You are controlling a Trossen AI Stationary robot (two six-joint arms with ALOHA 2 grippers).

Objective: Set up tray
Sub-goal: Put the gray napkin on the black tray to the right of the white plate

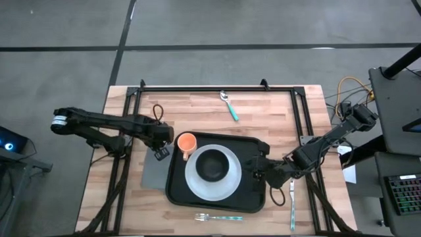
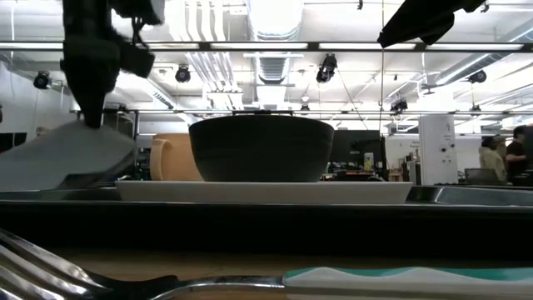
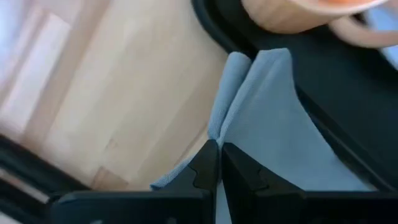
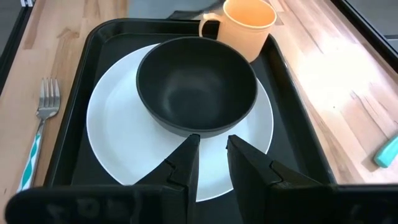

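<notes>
The black tray (image 1: 253, 197) lies in the middle of the table. It carries a white plate (image 1: 197, 184) with a black bowl (image 1: 212, 164) on it, and an orange cup (image 1: 187, 142) stands in its far left corner. A grey napkin (image 1: 152, 174) lies at the tray's left rim. My left gripper (image 1: 162, 154) stands over the napkin's far end, shut on it. My right gripper (image 4: 212, 146) hovers over the plate's right side (image 4: 249, 149), just beside the bowl (image 4: 196, 87), with its fingers a little apart. My left gripper pinches a raised fold of the napkin (image 3: 235, 112) between its two fingers, coming from above and pointing down. The cloth rises in a ridge up to the fingertips (image 3: 205, 158). The rest of the napkin (image 2: 62, 158) slopes down onto the table and the tray's left rim.
A teal-handled spoon (image 1: 229, 105) lies near the table's far edge, a fork (image 1: 217, 216) near the front edge and a knife (image 1: 292, 201) to the right of the tray. Black frame rails (image 1: 204, 87) run along the far edge and both sides. Bare wood shows left of the napkin.
</notes>
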